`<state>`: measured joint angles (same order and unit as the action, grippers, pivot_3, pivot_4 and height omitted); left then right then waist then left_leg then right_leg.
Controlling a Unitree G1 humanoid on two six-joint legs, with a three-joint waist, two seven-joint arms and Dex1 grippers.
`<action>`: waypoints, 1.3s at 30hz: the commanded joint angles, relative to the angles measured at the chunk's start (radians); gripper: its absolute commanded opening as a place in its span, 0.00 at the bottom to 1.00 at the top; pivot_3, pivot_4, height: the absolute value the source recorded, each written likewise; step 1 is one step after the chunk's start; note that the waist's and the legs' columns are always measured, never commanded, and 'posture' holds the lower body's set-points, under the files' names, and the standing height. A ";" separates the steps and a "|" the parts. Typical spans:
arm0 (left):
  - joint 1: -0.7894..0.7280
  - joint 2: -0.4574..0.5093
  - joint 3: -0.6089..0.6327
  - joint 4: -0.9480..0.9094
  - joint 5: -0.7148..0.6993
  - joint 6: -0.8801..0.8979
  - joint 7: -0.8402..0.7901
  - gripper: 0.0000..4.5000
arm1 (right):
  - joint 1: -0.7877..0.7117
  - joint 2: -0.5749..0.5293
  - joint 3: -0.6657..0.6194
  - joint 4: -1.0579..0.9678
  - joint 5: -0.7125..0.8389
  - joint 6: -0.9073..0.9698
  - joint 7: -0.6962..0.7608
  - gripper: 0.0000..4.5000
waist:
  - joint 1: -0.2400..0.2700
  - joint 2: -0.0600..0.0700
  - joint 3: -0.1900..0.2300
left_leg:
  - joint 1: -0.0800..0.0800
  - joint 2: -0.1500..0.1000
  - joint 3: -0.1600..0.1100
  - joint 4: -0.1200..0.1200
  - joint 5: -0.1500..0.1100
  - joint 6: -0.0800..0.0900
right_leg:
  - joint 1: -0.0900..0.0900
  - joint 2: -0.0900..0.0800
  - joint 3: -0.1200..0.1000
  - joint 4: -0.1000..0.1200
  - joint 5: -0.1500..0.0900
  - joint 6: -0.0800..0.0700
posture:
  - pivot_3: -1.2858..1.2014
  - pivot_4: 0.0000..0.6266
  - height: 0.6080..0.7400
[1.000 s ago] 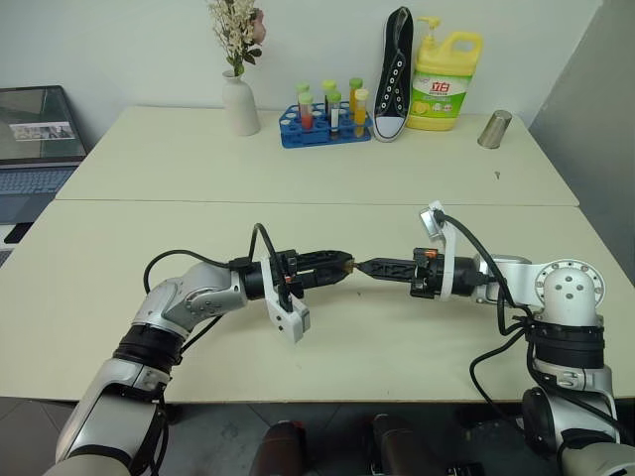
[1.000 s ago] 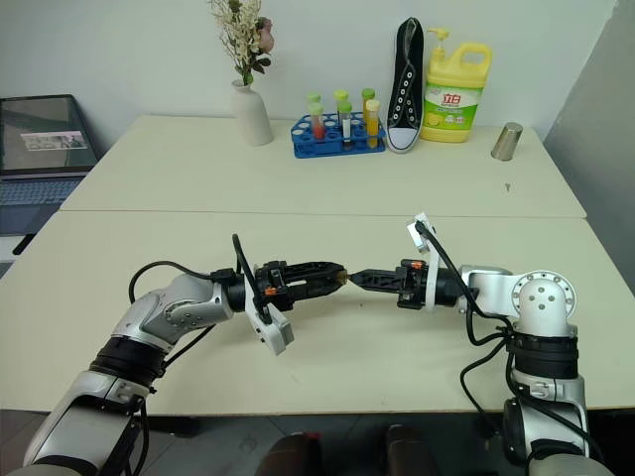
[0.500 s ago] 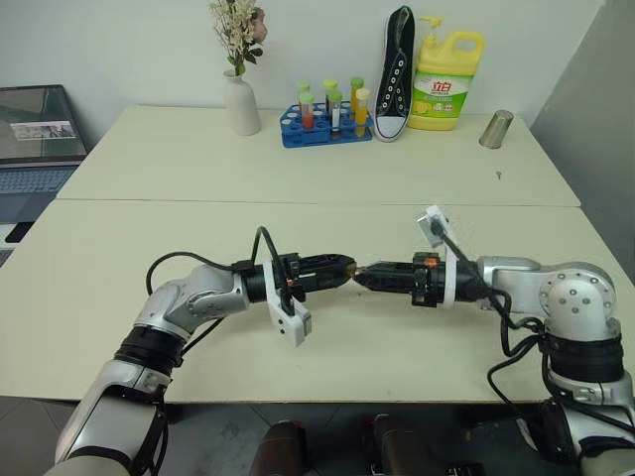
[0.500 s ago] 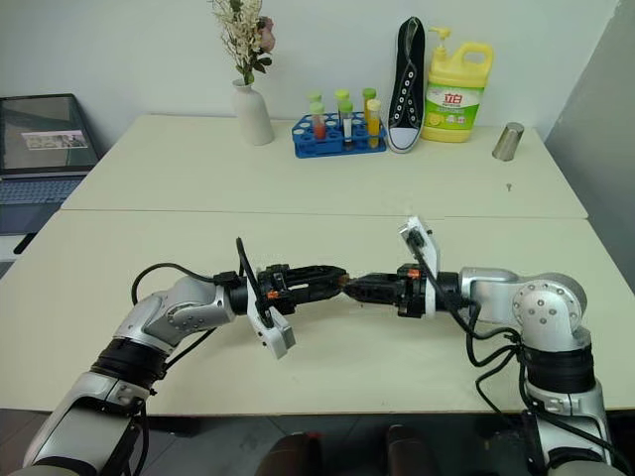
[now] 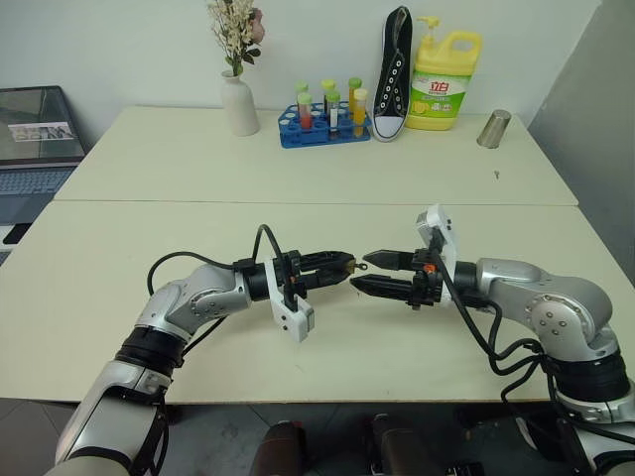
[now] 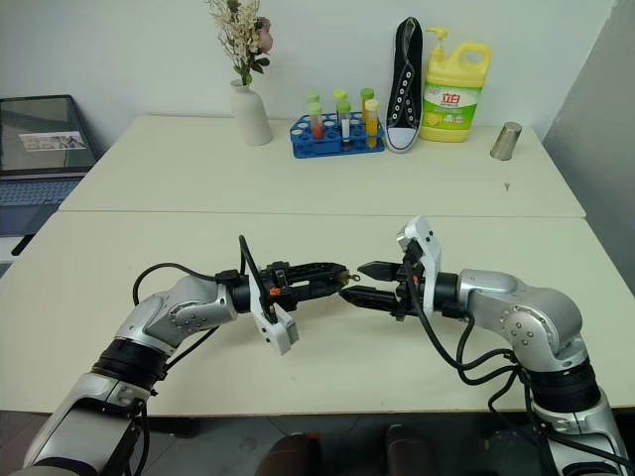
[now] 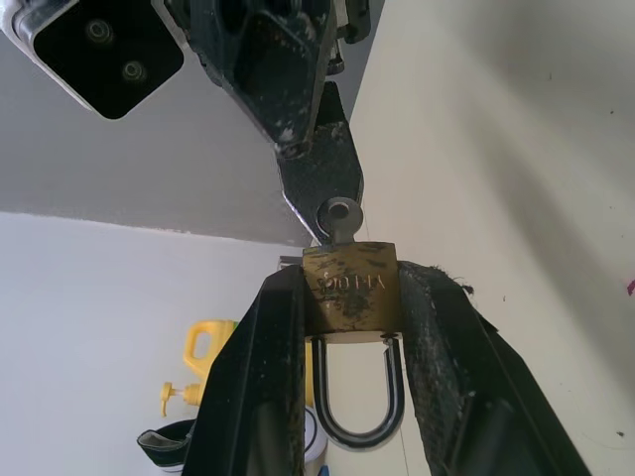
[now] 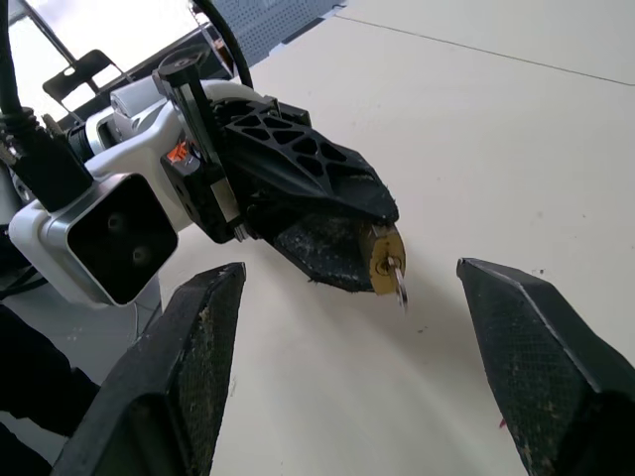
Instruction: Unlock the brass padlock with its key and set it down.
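Left wrist view, brass padlock [image 7: 351,288] clamped, key [image 7: 342,217] inserted

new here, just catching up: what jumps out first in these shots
Above the near table's middle, the two tools meet tip to tip. The left tool pinches the brass padlock, with the key sticking out of it. The right tool faces it, jaws open around nothing.

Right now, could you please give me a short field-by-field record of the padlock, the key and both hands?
brass padlock: clamped between the left hand's fingers, held above the table
shackle: popped out of the body
key: standing in the keyhole, gripped by nothing
left hand: shut on the brass padlock
right hand: open, fingers spread on either side of the key
table: cream top
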<state>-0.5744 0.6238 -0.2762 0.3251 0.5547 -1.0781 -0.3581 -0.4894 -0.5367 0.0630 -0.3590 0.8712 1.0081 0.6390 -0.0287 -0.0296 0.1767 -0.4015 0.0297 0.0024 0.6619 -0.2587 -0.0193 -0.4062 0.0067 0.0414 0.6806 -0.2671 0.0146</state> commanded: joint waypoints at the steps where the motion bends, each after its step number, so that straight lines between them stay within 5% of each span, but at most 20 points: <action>1: -0.019 -0.003 -0.001 -0.021 -0.021 -0.007 0.016 0.21 | -0.026 0.024 0.000 0.008 -0.021 -0.027 0.003 0.79 | 0.000 0.000 0.000 | 0.000 0.000 0.000 0.000 0.000 0.000 | 0.000 0.000 0.000 0.000 0.000 0.000 | 0.52 0.24 1.00; 11: -0.016 0.000 -0.001 -0.026 -0.022 -0.004 0.014 0.21 | -0.051 0.070 0.015 0.055 -0.059 -0.013 0.023 0.79 | 0.000 0.000 0.000 | 0.000 0.000 0.000 0.000 0.000 0.000 | 0.000 0.000 0.000 0.000 0.000 0.000 | 0.52 0.24 1.00; 15: -0.015 0.000 -0.002 -0.029 -0.020 -0.004 0.014 0.21 | -0.056 0.074 0.024 0.065 -0.080 -0.019 0.027 0.60 | 0.000 0.000 0.000 | 0.000 0.000 0.000 0.000 0.000 0.000 | 0.000 0.000 0.000 0.000 0.000 0.000 | 0.52 0.24 1.00; 22: -0.013 0.005 -0.002 -0.028 -0.023 -0.006 0.011 0.21 | -0.056 0.079 0.027 0.071 -0.095 -0.020 0.037 0.02 | 0.000 0.000 0.000 | 0.000 0.000 0.000 0.000 0.000 0.000 | 0.000 0.000 0.000 0.000 0.000 0.000 | 0.52 0.24 1.00; 39: -0.007 0.013 -0.013 -0.013 -0.042 -0.028 0.005 0.21 | -0.057 0.118 -0.018 0.070 -0.066 0.012 0.046 0.02 | 0.000 0.000 0.000 | 0.000 0.000 0.000 0.000 0.000 0.000 | 0.000 0.000 0.000 0.000 0.000 0.000 | 0.52 0.24 1.00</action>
<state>-0.5760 0.6336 -0.2790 0.3260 0.5478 -1.0832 -0.3610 -0.5251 -0.4339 0.0807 -0.2668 0.7696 1.0335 0.6740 -0.0287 -0.0296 0.1767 -0.4015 0.0296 0.0022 0.6619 -0.2587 -0.0193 -0.4062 0.0065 0.0412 0.6807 -0.2670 0.0144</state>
